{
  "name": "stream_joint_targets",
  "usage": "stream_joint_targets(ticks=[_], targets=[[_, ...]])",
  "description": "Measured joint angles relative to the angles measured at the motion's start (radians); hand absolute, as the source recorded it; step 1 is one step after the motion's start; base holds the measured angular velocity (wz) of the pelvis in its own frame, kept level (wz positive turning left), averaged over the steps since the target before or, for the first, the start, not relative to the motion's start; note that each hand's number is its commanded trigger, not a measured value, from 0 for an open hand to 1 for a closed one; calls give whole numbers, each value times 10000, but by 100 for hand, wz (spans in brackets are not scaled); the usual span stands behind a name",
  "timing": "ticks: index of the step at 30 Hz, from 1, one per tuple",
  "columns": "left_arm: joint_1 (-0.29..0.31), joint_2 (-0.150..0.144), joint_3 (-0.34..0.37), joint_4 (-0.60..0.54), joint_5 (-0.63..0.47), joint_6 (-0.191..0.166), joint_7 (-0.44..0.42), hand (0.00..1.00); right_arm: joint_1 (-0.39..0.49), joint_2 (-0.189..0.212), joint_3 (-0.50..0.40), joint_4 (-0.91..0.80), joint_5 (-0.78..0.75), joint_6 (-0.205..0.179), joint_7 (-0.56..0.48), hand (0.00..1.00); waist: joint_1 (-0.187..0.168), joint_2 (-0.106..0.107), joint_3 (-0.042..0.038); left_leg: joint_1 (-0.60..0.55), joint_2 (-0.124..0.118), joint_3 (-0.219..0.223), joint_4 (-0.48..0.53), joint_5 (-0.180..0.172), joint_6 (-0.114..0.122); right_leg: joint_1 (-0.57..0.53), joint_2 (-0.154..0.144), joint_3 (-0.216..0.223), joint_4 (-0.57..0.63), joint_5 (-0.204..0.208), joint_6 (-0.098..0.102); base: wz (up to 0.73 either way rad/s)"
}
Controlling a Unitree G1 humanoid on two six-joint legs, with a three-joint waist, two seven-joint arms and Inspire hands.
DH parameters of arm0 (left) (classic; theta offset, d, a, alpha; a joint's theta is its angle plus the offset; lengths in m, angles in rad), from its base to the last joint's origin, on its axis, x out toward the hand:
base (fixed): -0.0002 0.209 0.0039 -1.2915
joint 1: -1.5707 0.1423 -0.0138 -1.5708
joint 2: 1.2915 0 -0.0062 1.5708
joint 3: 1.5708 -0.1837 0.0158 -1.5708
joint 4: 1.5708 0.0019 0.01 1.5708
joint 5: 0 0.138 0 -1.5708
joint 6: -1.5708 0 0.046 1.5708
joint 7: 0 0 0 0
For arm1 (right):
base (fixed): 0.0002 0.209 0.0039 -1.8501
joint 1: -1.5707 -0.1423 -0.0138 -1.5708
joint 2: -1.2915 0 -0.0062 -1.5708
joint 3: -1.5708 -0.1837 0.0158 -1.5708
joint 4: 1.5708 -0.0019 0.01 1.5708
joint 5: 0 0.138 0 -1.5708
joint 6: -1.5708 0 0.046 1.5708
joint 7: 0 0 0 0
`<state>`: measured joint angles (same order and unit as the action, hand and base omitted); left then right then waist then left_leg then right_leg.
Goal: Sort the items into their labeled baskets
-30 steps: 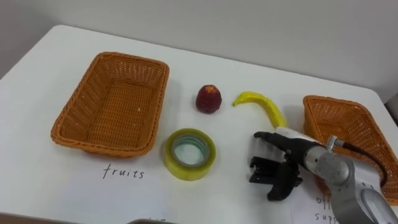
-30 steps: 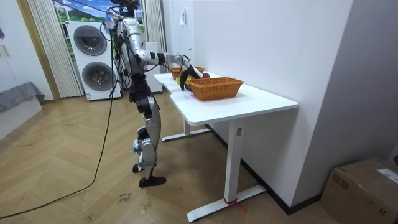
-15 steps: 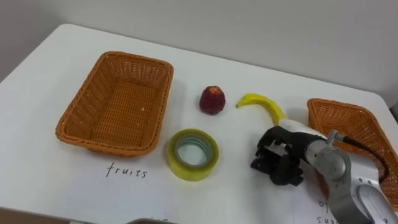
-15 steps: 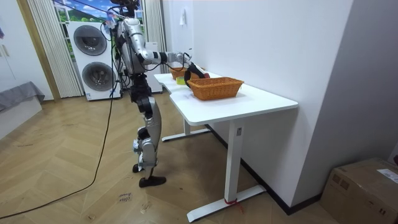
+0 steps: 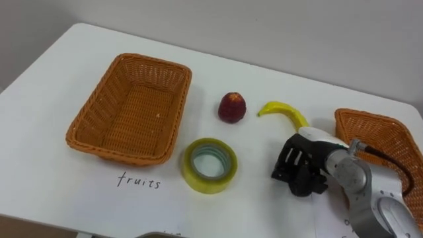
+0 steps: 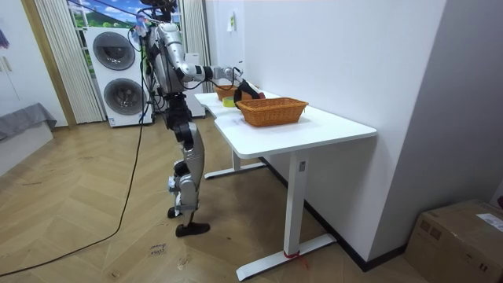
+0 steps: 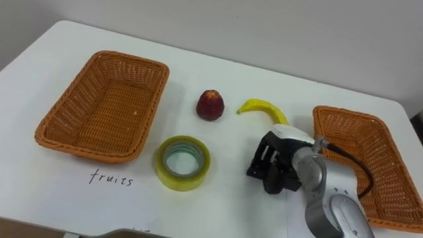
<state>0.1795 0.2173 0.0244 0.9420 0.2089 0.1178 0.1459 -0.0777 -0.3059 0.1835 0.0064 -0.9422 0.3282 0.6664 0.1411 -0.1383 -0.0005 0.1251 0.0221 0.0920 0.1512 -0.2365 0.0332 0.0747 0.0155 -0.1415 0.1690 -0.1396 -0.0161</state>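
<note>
The banana [image 5: 284, 112] lies on the white table [image 5: 53, 192], in neither basket. Its near end is just beside the right hand [image 5: 304, 165], whose dark fingers are clenched on nothing that shows, probably set there to take this fruit. A red fruit [image 5: 232, 107] sits just left of the banana. The yellow tape roll [image 5: 190, 173] lies left of the banana, nearer the robot. The fruits basket [image 5: 92, 99] is well left of the banana, the other wicker basket [image 5: 390, 142] right of it.

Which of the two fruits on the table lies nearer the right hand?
The yellow banana: its end lies right beside the right hand, while the round red fruit sits farther off to the left.
</note>
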Motion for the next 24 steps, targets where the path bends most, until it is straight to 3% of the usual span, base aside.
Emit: stream_joint_targets(ticks=[15,24], targets=[[-27,-27,-297,1,9,-26,32,0,32,-1,-117,-155,378,-56,-96,100,-95,59,14,-49,-1,47,10,12,-19,-58,4,13,-9,0,0,0],[-134,-52,-287,136,-10,-187,35,0,241,-28,-150,-945,845,-667,105,100,-365,198,95,-106,-11,44,-4,30,-38,-101,25,31,-21,0,0,0]])
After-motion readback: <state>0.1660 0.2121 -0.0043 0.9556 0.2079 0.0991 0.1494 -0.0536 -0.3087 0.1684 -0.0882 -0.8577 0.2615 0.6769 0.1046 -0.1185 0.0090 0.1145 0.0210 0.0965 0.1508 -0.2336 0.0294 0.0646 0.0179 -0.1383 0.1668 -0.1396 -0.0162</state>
